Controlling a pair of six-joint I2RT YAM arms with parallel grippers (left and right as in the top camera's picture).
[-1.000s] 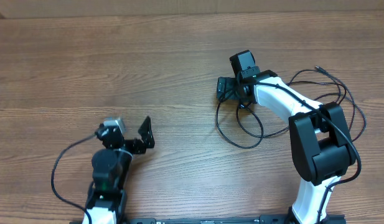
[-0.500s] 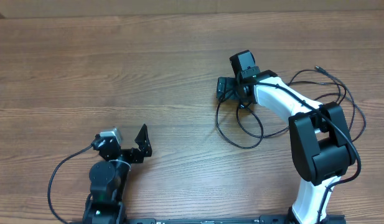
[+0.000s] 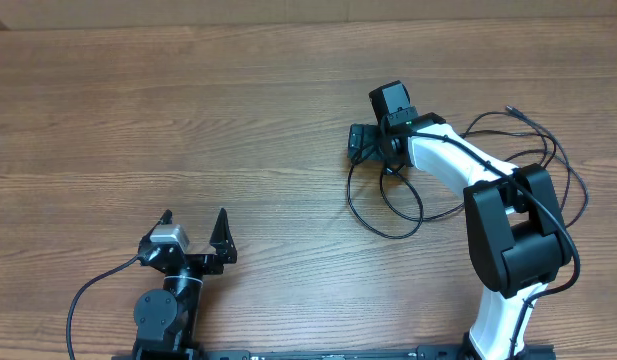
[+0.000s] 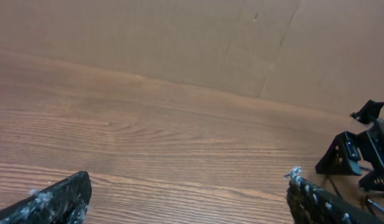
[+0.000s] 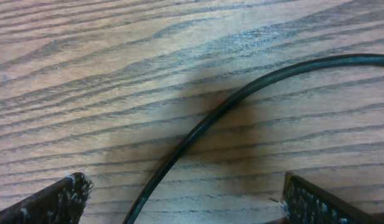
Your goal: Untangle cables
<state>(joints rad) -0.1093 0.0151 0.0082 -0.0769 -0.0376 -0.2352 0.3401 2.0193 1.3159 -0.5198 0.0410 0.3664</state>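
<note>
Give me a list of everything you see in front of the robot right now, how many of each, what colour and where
cables: tangled loops, exact count unclear, black, right side of the table, around and under the right arm
table: one, brown wood grain, fills the overhead view
cardboard backdrop: one, plain brown, along the table's far edge
left arm: one, black, near left edge
right arm: one, white and black, near right, reaching in over the cables
left claw: one, black, open, empty
right claw: one, black, open, low over one cable strand

Overhead looks straight down on the table [image 3: 188,100]; left wrist across it from above; right wrist close over a cable [image 5: 241,92].
</note>
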